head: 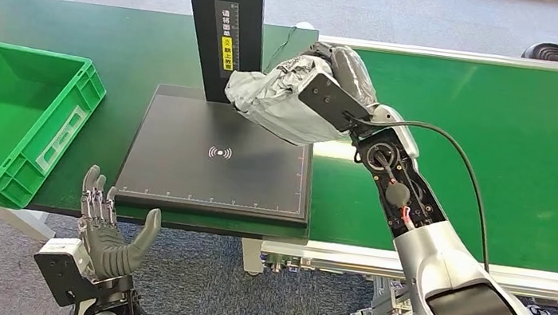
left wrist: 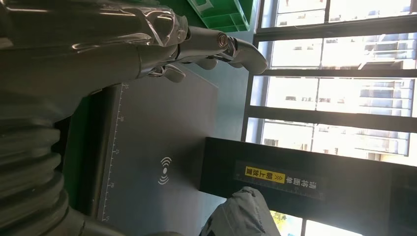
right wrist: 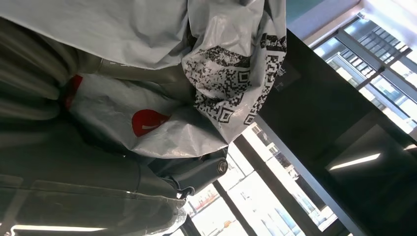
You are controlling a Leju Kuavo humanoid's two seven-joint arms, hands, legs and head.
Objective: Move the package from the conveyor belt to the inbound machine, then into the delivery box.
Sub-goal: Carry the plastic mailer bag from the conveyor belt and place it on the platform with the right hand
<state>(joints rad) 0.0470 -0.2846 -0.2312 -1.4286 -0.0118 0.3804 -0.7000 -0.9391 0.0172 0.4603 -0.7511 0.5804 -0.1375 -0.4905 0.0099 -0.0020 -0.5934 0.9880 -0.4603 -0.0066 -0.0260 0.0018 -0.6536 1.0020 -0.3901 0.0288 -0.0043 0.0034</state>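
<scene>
A crumpled grey plastic package (head: 275,101) hangs over the right rear corner of the black inbound machine's scanning plate (head: 203,160), held in my right hand (head: 333,84). The right wrist view shows its wrinkled film (right wrist: 147,29) with a QR code and a red mark, wrapped around my fingers (right wrist: 201,169). Its lower end also shows in the left wrist view as the package (left wrist: 241,214) beside the machine's post. My left hand (head: 102,232) is raised in front of the table's near edge, fingers spread, holding nothing. The green delivery box (head: 11,121) stands empty at the table's left.
The machine's black post (head: 223,26) with a yellow label rises behind the plate. The green conveyor belt (head: 501,153) runs off to the right, with a metal frame along its near edge. The dark green table (head: 125,42) carries the box and machine.
</scene>
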